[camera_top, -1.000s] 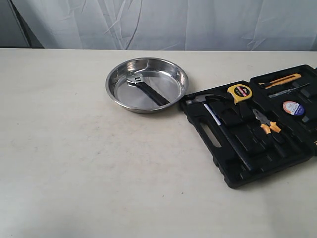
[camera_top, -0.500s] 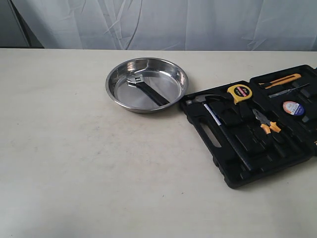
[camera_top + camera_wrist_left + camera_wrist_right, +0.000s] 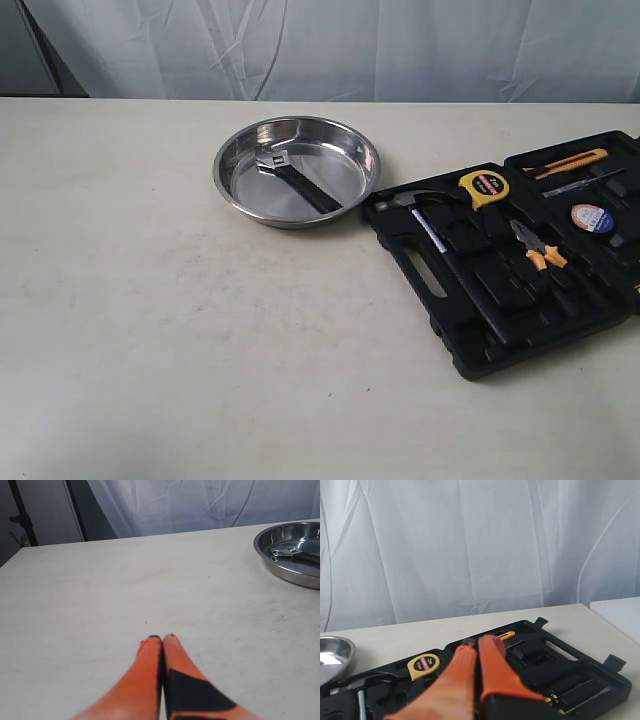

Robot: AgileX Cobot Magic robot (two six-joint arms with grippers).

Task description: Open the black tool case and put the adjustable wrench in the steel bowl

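Observation:
The adjustable wrench point(image 3: 296, 181) lies flat inside the steel bowl point(image 3: 232, 186), silver head toward the far rim, black handle toward the case. The black tool case point(image 3: 428, 285) lies open at the right of the bowl. Neither arm shows in the exterior view. In the left wrist view my left gripper point(image 3: 162, 638) is shut and empty above bare table, well away from the steel bowl point(image 3: 280, 567) and the wrench point(image 3: 290, 553). My right gripper point(image 3: 476, 645) is shut and empty, held up short of the open case point(image 3: 600, 675); a sliver of the bowl point(image 3: 347, 655) shows at the edge.
In the case sit a hammer point(image 3: 455, 262), a yellow tape measure point(image 3: 484, 187), orange-handled pliers point(image 3: 538, 247), a yellow utility knife point(image 3: 566, 162) and a tape roll point(image 3: 592, 217). White curtain hangs behind the table. The case reaches the exterior view's right edge.

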